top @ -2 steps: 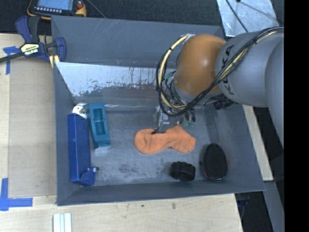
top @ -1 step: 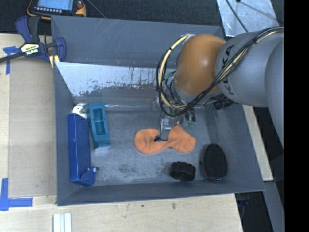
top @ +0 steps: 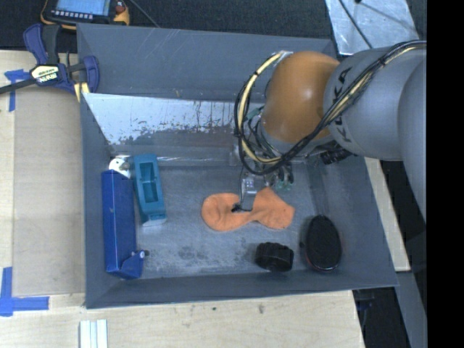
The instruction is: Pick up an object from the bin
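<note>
The arm's gripper (top: pixel 246 201) sits low on the middle of a crumpled orange cloth (top: pixel 272 213) lying mid-floor in the grey bin (top: pixel 190 251), apparently at the grasping step, though whether it is open or closed cannot be told. The next move likely calls for a firm pinch of the fabric, then a straight lift. Also in the bin: a long dark-blue box (top: pixel 117 220) and a lighter blue block (top: pixel 149 188) at left, and a small black roll (top: pixel 274 257) and a black oval case (top: pixel 320 243) front right.

Orange cloth (top: pixel 274 213): bin centre, crumpled
Gripper (top: pixel 245 200): down on its middle
Dark blue box (top: pixel 118 220): along left wall
Light blue block (top: pixel 149 188): just right of it
Black oval case (top: pixel 321 243), black lump (top: pixel 274 257): near right
</note>
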Tool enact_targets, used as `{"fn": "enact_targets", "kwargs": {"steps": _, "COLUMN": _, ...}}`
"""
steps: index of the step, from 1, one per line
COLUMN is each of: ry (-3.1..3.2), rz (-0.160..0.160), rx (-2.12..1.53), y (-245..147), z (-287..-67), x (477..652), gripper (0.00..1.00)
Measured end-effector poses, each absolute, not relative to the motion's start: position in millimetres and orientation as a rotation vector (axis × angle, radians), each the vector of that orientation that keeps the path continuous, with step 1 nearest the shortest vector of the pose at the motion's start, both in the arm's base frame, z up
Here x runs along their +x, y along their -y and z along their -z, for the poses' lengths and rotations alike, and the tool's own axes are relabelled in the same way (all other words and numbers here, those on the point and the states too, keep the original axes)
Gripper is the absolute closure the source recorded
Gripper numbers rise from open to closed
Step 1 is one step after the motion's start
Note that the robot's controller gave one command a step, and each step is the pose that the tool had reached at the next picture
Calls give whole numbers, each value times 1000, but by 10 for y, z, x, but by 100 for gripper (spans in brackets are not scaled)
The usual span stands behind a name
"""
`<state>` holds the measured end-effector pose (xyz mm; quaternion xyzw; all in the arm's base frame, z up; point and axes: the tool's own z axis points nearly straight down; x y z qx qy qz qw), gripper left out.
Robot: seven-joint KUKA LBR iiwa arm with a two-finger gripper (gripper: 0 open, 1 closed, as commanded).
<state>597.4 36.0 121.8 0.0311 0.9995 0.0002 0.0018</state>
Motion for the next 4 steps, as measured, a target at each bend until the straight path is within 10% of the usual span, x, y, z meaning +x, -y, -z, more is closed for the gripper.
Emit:
{"fn": "enact_targets", "kwargs": {"steps": 1, "ry": -3131, "rz": -1, "rx": 167, "y": -392, "z": -838, "x": 5839, "gripper": 0}}
{"fn": "enact_targets", "kwargs": {"steps": 2, "ry": -3110, "rz": 0, "rx": 425, "y": -295, "z": -748, "x": 5606, "gripper": 100}}
{"fn": "enact_targets", "kwargs": {"steps": 4, "ry": -3116, "rz": 1, "rx": 380, "y": 126, "z": -712, "x": 5547, "gripper": 100}}
